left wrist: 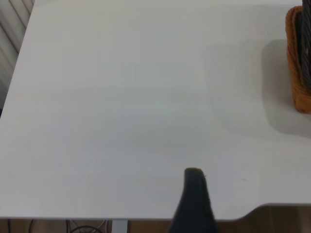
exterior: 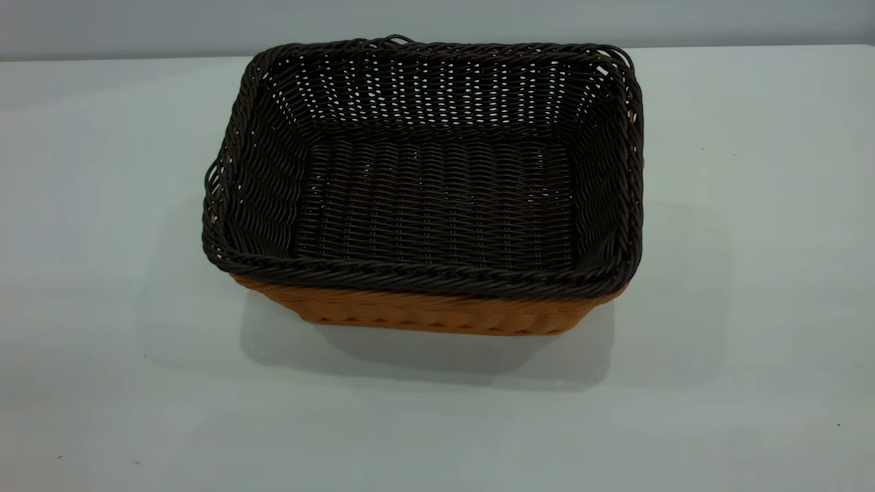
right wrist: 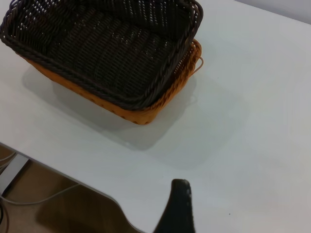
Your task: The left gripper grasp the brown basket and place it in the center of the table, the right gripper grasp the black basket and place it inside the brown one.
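Both baskets were nested at the table point(exterior: 102, 273) centre: black basket point(exterior: 437, 191) seated inside brown basket point(exterior: 437, 311). Placement judged complete; only retreat remained. Left gripper point(left wrist: 194, 194) and right gripper point(right wrist: 179, 204) hovered well clear; both were open.

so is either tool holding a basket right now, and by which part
Nothing is held. The black basket sits nested in the brown basket on the table, and both wrist views show each arm's tool away from the baskets.
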You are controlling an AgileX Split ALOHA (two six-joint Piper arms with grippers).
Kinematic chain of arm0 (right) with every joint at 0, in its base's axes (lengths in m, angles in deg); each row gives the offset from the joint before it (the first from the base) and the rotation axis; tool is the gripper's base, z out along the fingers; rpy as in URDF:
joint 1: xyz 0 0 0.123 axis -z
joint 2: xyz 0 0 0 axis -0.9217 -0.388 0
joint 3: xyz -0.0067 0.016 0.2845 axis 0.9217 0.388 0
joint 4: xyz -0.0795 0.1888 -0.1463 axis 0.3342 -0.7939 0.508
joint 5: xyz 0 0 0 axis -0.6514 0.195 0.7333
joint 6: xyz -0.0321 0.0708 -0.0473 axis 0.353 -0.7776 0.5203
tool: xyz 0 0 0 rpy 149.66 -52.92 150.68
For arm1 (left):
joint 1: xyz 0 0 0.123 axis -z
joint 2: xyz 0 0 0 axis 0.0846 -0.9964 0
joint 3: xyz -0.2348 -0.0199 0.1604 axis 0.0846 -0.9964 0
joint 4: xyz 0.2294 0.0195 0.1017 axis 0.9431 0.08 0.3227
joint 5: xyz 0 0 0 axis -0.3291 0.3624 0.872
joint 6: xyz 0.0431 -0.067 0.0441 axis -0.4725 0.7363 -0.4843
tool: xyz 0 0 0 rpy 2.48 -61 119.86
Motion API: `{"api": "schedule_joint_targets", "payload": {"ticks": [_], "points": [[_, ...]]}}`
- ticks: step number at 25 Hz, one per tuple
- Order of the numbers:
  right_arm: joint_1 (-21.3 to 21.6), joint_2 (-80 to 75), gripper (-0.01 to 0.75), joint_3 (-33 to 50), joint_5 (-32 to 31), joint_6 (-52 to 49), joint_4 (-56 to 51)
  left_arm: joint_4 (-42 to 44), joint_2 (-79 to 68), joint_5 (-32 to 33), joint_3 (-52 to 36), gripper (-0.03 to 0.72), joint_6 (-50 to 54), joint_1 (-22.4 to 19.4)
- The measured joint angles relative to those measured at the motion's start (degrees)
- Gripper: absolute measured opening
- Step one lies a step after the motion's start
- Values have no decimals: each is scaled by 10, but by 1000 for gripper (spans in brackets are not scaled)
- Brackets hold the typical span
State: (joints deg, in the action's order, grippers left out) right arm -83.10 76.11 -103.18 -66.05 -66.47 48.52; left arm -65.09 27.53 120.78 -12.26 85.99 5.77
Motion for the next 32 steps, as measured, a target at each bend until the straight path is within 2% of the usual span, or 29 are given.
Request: {"api": "schedule_joint_targets", "payload": {"ticks": [3,5,12,16,23,32], "points": [[0,1,593,0,0,0,0,0,0,0,0,530,0,0],[15,9,593,0,0,0,-1,0,0,0,0,530,0,0],[150,35,593,0,-1,0,0,0,0,0,0,530,0,0],[191,35,593,0,0,-23,16,0,0,0,0,530,0,0],[201,35,593,3,2,-121,80,0,0,0,0,530,0,0],[201,35,593,3,2,-131,84,0,0,0,0,530,0,0]]}}
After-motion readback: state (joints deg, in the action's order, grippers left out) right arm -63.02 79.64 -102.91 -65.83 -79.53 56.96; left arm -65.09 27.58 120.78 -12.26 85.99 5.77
